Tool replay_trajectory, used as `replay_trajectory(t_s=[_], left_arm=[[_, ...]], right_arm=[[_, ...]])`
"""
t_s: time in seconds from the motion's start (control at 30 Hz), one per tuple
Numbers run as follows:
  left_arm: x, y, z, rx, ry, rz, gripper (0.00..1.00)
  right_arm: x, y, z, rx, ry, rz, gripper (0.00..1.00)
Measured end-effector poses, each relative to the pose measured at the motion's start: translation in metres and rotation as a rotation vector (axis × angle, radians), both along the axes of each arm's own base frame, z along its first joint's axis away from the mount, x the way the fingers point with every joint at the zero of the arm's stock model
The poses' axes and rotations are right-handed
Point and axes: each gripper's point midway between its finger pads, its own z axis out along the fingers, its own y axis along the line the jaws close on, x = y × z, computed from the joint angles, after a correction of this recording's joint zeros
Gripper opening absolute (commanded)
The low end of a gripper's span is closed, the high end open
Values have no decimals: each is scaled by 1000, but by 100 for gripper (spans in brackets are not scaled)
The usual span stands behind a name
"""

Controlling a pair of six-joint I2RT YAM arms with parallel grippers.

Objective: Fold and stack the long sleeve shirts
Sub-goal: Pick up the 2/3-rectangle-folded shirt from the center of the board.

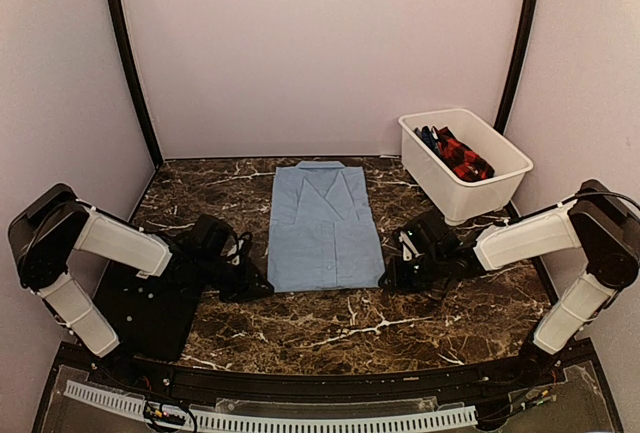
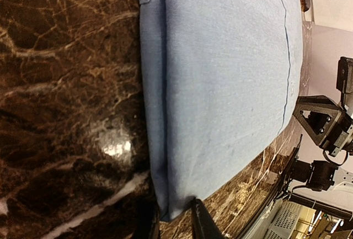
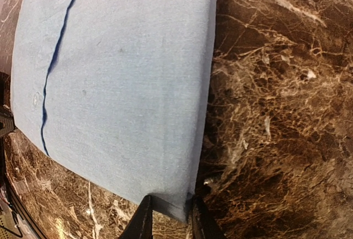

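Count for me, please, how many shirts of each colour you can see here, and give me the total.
Light-blue shirt, flat on the table: 1
Red-black checked shirt, in the bin: 1
Dark blue shirt, in the bin: 1
Total: 3 shirts in view; any buried deeper in the bin cannot be seen.

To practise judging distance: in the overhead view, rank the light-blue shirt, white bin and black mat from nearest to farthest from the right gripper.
1. light-blue shirt: centre; the right gripper is at its near right corner.
2. white bin: behind, far right.
3. black mat: opposite side, near left.
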Motion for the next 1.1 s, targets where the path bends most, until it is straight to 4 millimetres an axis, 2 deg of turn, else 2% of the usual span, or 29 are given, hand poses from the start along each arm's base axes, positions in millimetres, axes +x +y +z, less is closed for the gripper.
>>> replay_trajectory(t_s=[0.37,0.47,0.6,0.83,0.97,1.1], left_arm=[[2,-2,-3,1,11,11,7],[3,-3,-3,4,11,10,2],[3,-5,-4,6,13,9,0],[-3,-5,-4,20,19,-13,0],[-10,-6,6,18,9,-32,0],[-25,-5,23,11,-13,-58,0]], right_arm=[[0,1,0,22,-3,-9,22],[0,1,0,23,-3,-11,15],[-2,-1,-2,18,5,-15,0],[-10,-7,0,22,10,-18,0],[-20,-10,9,41,0,-8,0],[-35,-8,24,76,-15,13,0]])
